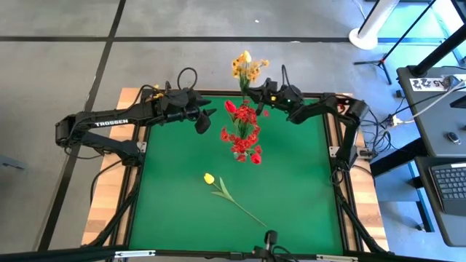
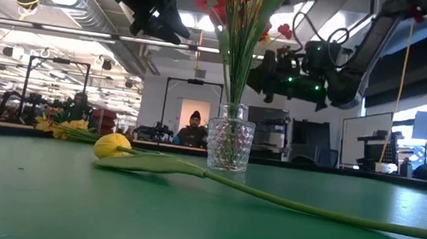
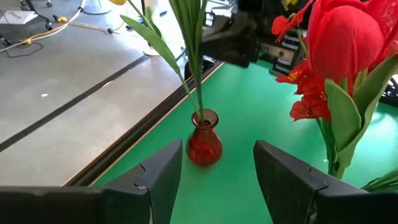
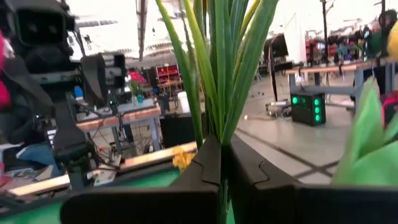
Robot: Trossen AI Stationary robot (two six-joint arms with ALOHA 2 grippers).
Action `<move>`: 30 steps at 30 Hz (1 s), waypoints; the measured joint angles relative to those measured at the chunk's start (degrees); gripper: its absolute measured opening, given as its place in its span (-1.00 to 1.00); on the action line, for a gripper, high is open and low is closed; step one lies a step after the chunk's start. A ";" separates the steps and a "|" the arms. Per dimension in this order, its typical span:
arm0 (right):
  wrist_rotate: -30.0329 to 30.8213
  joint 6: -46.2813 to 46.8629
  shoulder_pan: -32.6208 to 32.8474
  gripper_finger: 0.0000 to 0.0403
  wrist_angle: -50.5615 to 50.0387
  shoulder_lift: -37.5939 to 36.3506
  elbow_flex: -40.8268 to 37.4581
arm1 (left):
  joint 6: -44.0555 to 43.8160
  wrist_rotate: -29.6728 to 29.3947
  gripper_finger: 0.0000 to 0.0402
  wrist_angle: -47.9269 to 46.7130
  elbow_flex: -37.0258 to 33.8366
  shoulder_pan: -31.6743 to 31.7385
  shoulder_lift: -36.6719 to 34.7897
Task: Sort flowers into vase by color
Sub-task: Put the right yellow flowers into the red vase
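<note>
A small red vase [image 3: 204, 146] stands near the table's far edge and holds yellow-orange sprays [image 1: 246, 68] on green stems. My right gripper [image 1: 256, 97] is shut on those stems above the vase. A clear glass vase [image 2: 229, 145] in the middle of the table holds red tulips and red sprays [image 1: 244, 135]. One yellow tulip [image 1: 209, 178] lies flat on the green mat, its stem running toward the near right. My left gripper [image 1: 204, 120] hovers open, left of the red flowers and facing the red vase. It touches nothing. My right gripper has green stems [image 4: 219, 134] pinched between its two fingers [image 4: 202, 168], partway up the bunch above the red vase. It comes in roughly level from the table's right, with the fingers across the stems. The stems stand upright and rise past the fingers.
More yellow flowers [image 2: 61, 127] lie at the table's far left corner. The green mat [image 1: 291, 189] has free room on its near half around the lying tulip. Black frame rails edge the table. People sit in the room beyond.
</note>
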 joint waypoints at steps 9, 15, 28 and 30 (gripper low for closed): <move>-2.32 3.35 0.00 -0.91 -2.94 0.63 0.00 | -0.17 0.01 -0.03 -0.10 0.00 0.00 0.00; -9.89 5.47 0.00 -0.58 -5.10 0.63 0.00 | -0.25 0.02 -0.03 -0.98 0.00 0.00 0.00; -17.56 9.49 -0.46 0.18 -6.33 -1.16 0.00 | -1.77 0.04 -0.03 -4.85 0.00 -0.02 0.00; -17.97 9.43 -0.46 0.25 -7.86 -2.83 0.00 | -1.90 0.04 -0.03 -5.30 0.00 0.00 0.00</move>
